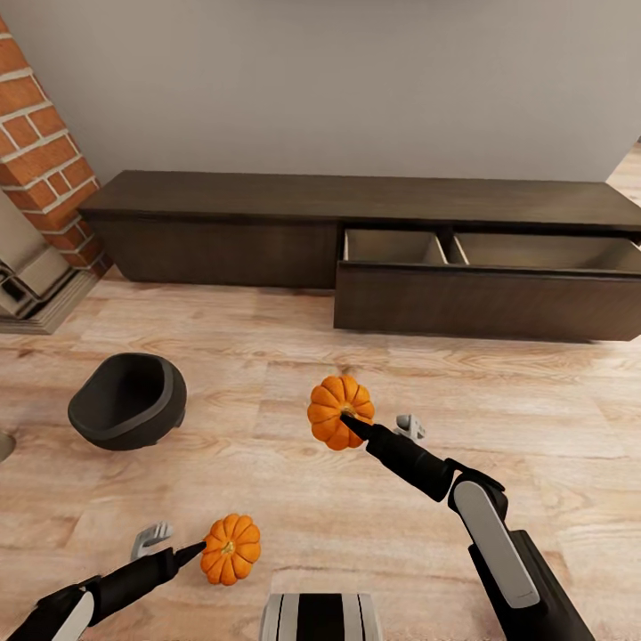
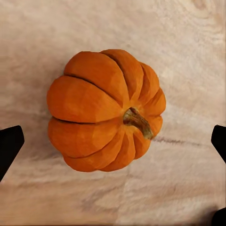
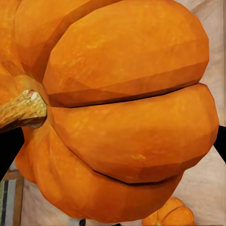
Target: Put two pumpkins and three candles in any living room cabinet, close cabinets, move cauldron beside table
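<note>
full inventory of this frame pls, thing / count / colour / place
pumpkins: 2, orange; one at the right claw, above the floor; one on the floor by the left claw
cauldron: 1, dark grey, upright on the floor, left
cabinet: 1, dark brown, against the wall; right drawer open, beige inside
brick fireplace: 1, red, far left
floor: pale wood
right claw: black, shut on the raised pumpkin
left claw: black, open

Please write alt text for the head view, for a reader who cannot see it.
The right gripper holds a small ribbed orange pumpkin above the wooden floor, before a long dark brown cabinet whose drawer is open. The left gripper reaches a second orange pumpkin; a dark cauldron stands upright nearby.
</note>
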